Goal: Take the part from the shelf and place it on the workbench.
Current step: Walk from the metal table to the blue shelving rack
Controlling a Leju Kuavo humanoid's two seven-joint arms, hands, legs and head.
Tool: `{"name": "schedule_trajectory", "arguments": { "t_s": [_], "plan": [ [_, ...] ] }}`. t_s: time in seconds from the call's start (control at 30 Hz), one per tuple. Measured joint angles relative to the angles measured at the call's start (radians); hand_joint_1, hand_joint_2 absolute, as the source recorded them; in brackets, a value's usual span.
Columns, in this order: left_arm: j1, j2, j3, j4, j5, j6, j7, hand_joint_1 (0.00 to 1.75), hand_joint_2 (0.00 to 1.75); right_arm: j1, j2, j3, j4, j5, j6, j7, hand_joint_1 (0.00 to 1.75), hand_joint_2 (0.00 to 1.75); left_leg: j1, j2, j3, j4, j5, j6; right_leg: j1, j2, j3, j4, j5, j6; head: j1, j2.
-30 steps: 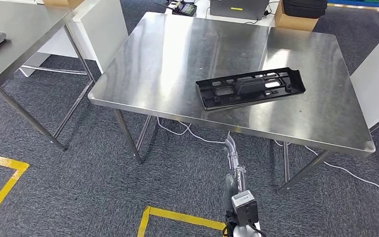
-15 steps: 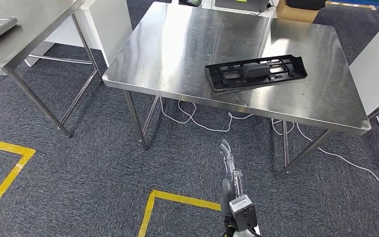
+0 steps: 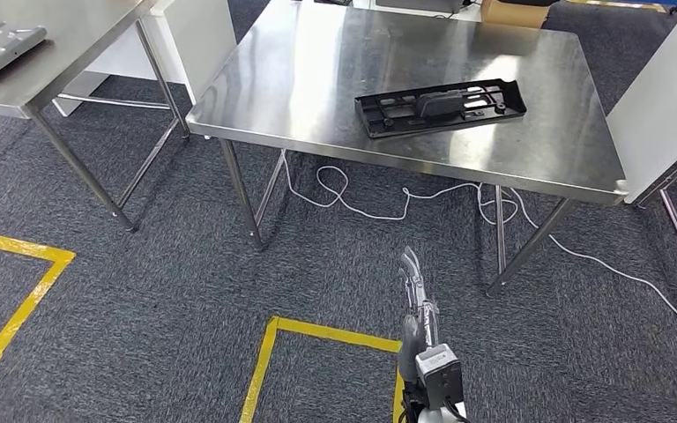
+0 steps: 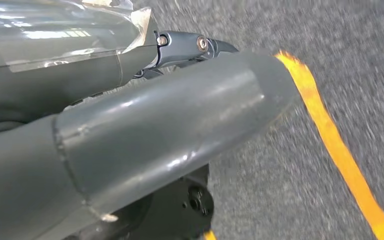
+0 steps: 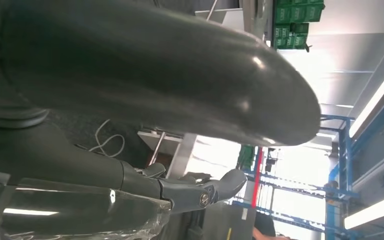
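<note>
Grey carpet marked with yellow floor tape (image 3: 317, 333) runs under a shiny stainless-steel workbench (image 3: 335, 79), and the long black plastic frame part (image 3: 441, 107) lies flat on it at about one o'clock, toward the near edge. Placing looks done, I'd say. One hand (image 3: 412, 286) hangs at six o'clock over the carpet, fingers out straight, holding nothing; the left hand (image 4: 145, 130) also holds nothing (its spread I cannot tell).
</note>
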Motion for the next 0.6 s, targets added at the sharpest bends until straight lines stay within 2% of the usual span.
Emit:
{"name": "schedule_trajectory", "arguments": {
  "t_s": [0.07, 0.1, 0.13, 0.17, 0.2, 0.23, 0.27, 0.3, 0.33, 0.37, 0.4, 0.43, 0.47, 0.5, 0.53, 0.57, 0.6],
  "plan": [
    [-0.001, 0.001, -0.001, 0.0, -0.001, 0.0, 0.003, 0.0, 0.0, 0.001, 0.001, -0.004, -0.005, -0.003, -0.001, 0.0, 0.0, 0.0, 0.001, -0.004, 0.096, -0.135, -0.013, -0.003, 0.001, 0.001, -0.033, 0.024, 0.011, 0.015, -0.001, 0.0],
    [-0.001, 0.001, -0.002, 0.0, -0.002, 0.001, 0.004, 0.0, 0.0, 0.001, 0.001, -0.005, -0.008, -0.005, -0.002, 0.0, 0.0, 0.0, -0.002, -0.007, 0.118, -0.179, -0.03, 0.001, 0.004, 0.001, -0.044, 0.033, 0.016, 0.023, -0.001, 0.0],
    [-0.001, 0.002, -0.003, 0.0, -0.002, 0.002, 0.006, 0.0, 0.0, 0.002, 0.002, -0.006, -0.01, -0.007, -0.003, 0.0, 0.0, 0.0, -0.008, -0.009, 0.122, -0.198, -0.041, 0.01, 0.007, 0.001, -0.053, 0.035, 0.024, 0.032, 0.0, 0.0],
    [0.0, 0.002, -0.005, 0.0, -0.002, 0.004, 0.007, 0.0, 0.0, 0.002, 0.002, -0.007, -0.011, -0.009, -0.003, 0.0, 0.0, 0.0, -0.012, -0.009, 0.112, -0.202, -0.038, 0.023, 0.009, 0.001, -0.059, 0.034, 0.034, 0.042, 0.002, 0.0],
    [0.0, 0.001, -0.007, 0.0, -0.002, 0.006, 0.008, 0.0, 0.0, 0.004, 0.001, -0.008, -0.011, -0.012, -0.005, 0.0, 0.0, 0.0, -0.016, -0.007, 0.101, -0.204, -0.029, 0.037, 0.008, 0.002, -0.065, 0.035, 0.038, 0.05, 0.002, 0.0],
    [0.0, 0.001, -0.009, 0.0, -0.004, 0.008, 0.008, 0.0, 0.0, 0.005, 0.001, -0.009, -0.012, -0.014, -0.008, 0.0, 0.0, 0.0, -0.019, -0.004, 0.09, -0.206, -0.017, 0.052, 0.006, 0.003, -0.075, 0.043, 0.03, 0.051, 0.003, 0.0],
    [0.0, 0.001, -0.012, 0.0, -0.006, 0.01, 0.009, 0.0, 0.0, 0.007, 0.0, -0.011, -0.012, -0.016, -0.012, 0.0, 0.0, 0.0, -0.02, -0.001, 0.076, -0.208, -0.005, 0.065, 0.004, 0.004, -0.09, 0.067, 0.004, 0.048, 0.004, 0.0],
    [0.001, 0.001, -0.015, 0.0, -0.01, 0.011, 0.01, 0.0, 0.0, 0.009, -0.001, -0.013, -0.012, -0.018, -0.017, 0.0, 0.0, 0.0, -0.021, 0.002, 0.061, -0.209, 0.008, 0.074, 0.001, 0.006, -0.108, 0.112, -0.04, 0.039, 0.006, 0.0],
    [0.001, 0.001, -0.018, 0.0, -0.014, 0.011, 0.012, 0.0, 0.0, 0.012, -0.003, -0.015, -0.014, -0.021, -0.023, 0.0, 0.0, 0.0, -0.024, 0.002, 0.045, -0.209, 0.02, 0.08, 0.001, 0.007, -0.125, 0.171, -0.089, 0.029, 0.009, 0.0],
    [0.001, 0.002, -0.021, 0.0, -0.019, 0.01, 0.014, 0.0, 0.0, 0.016, -0.005, -0.017, -0.016, -0.023, -0.03, 0.0, 0.0, 0.0, -0.026, 0.003, 0.029, -0.209, 0.033, 0.082, 0.001, 0.009, -0.138, 0.233, -0.129, 0.025, 0.011, 0.0],
    [0.002, 0.002, -0.023, 0.0, -0.023, 0.009, 0.017, 0.0, 0.0, 0.023, -0.008, -0.018, -0.02, -0.026, -0.037, 0.0, 0.0, 0.0, -0.028, 0.004, 0.015, -0.208, 0.045, 0.082, 0.002, 0.01, -0.141, 0.285, -0.151, 0.026, 0.011, 0.0],
    [0.003, 0.002, -0.026, 0.0, -0.026, 0.007, 0.019, 0.0, 0.0, 0.032, -0.01, -0.019, -0.024, -0.028, -0.043, 0.0, 0.0, 0.0, -0.029, 0.004, 0.0, -0.208, 0.058, 0.082, 0.003, 0.012, -0.129, 0.311, -0.153, 0.033, 0.011, 0.0],
    [0.003, 0.002, -0.029, 0.0, -0.028, 0.004, 0.021, 0.0, 0.0, 0.04, -0.012, -0.02, -0.03, -0.03, -0.048, 0.0, 0.0, 0.0, -0.031, 0.005, -0.013, -0.207, 0.071, 0.081, 0.005, 0.013, -0.103, 0.305, -0.137, 0.043, 0.011, 0.0],
    [0.004, 0.003, -0.032, 0.0, -0.03, 0.002, 0.023, 0.0, 0.0, 0.048, -0.014, -0.02, -0.037, -0.032, -0.05, 0.0, 0.0, 0.0, -0.032, 0.005, -0.026, -0.207, 0.084, 0.078, 0.007, 0.014, -0.057, 0.262, -0.116, 0.049, 0.011, 0.0],
    [0.004, 0.002, -0.036, 0.0, -0.032, 0.001, 0.024, 0.0, 0.0, 0.053, -0.015, -0.02, -0.043, -0.033, -0.052, 0.0, 0.0, 0.0, -0.033, 0.005, -0.038, -0.206, 0.096, 0.075, 0.009, 0.015, 0.0, 0.195, -0.104, 0.051, 0.011, 0.0],
    [0.004, 0.002, -0.039, 0.0, -0.033, 0.0, 0.025, 0.0, 0.0, 0.056, -0.015, -0.02, -0.05, -0.033, -0.052, 0.0, 0.0, 0.0, -0.034, 0.005, -0.047, -0.205, 0.108, 0.07, 0.014, 0.015, 0.057, 0.116, -0.104, 0.046, 0.011, 0.0],
    [0.004, 0.002, -0.041, 0.0, -0.034, 0.0, 0.025, 0.0, 0.0, 0.058, -0.015, -0.02, -0.055, -0.033, -0.052, 0.0, 0.0, 0.0, -0.035, 0.007, -0.054, -0.206, 0.12, 0.065, 0.02, 0.015, 0.097, 0.05, -0.112, 0.039, 0.011, 0.0]
  ]
}}
